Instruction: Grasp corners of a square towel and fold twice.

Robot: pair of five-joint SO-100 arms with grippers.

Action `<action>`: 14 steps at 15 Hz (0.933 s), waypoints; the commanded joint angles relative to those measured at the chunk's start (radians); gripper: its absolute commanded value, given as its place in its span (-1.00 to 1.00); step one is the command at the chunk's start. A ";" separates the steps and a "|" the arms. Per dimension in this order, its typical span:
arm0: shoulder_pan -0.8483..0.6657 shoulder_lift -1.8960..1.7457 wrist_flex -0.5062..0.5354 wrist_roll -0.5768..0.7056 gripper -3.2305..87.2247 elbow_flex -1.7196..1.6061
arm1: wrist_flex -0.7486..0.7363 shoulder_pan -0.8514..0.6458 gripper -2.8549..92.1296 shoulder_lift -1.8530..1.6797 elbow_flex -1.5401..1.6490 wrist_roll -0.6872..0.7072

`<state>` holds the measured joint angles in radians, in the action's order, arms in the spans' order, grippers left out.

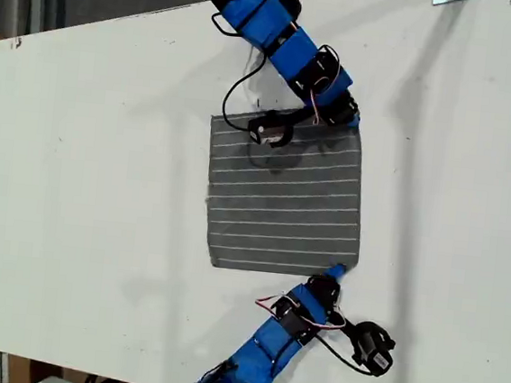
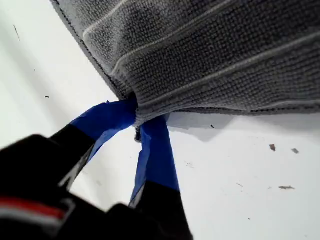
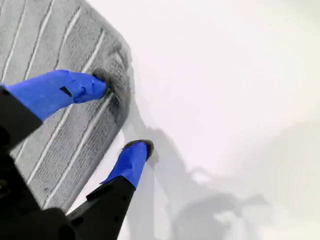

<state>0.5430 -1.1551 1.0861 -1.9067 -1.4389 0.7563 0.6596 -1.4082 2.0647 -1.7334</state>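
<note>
The dark grey striped towel (image 1: 282,199) lies flat on the white table. My first gripper (image 1: 353,121) comes in from the exterior view's top and is shut on the towel's corner at that view's upper right. In the first wrist view its blue fingers (image 2: 137,112) pinch that corner, and the towel (image 2: 210,50) is raised slightly, with a shadow under its edge. My second gripper (image 1: 336,272) reaches from the exterior view's bottom to the lower right corner. It (image 3: 122,116) stands open, one fingertip (image 3: 95,86) pressing on the towel (image 3: 65,135), the other (image 3: 137,150) on the table just off the edge.
The white table (image 1: 84,184) extends widely on both sides of the towel in the exterior view. Its edges run along that view's upper left and bottom. A black wrist camera (image 1: 372,348) with cables hangs beside the second arm.
</note>
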 commanded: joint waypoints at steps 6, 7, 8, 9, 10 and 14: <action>-0.034 0.207 0.153 0.106 -0.38 0.422 | -0.041 -0.025 -0.94 0.041 -0.015 0.009; -0.038 0.235 0.135 0.118 -0.37 0.433 | -0.041 -0.023 -0.94 0.041 -0.017 0.009; -0.043 0.259 0.110 0.132 -0.37 0.448 | -0.041 -0.023 -0.94 0.040 -0.020 0.011; -0.051 0.287 0.098 0.141 -0.37 0.466 | -0.041 -0.021 -0.94 0.040 -0.021 0.011; -0.058 0.308 0.089 0.141 -0.37 0.468 | -0.040 -0.020 -0.94 0.038 -0.023 0.011; -0.075 0.391 0.052 0.114 -0.82 0.472 | -0.014 -0.011 -0.94 0.029 -0.044 0.012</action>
<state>0.4893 -0.7854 1.1996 -1.7779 -0.9956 0.7547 0.6596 -1.4067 2.0525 -1.7319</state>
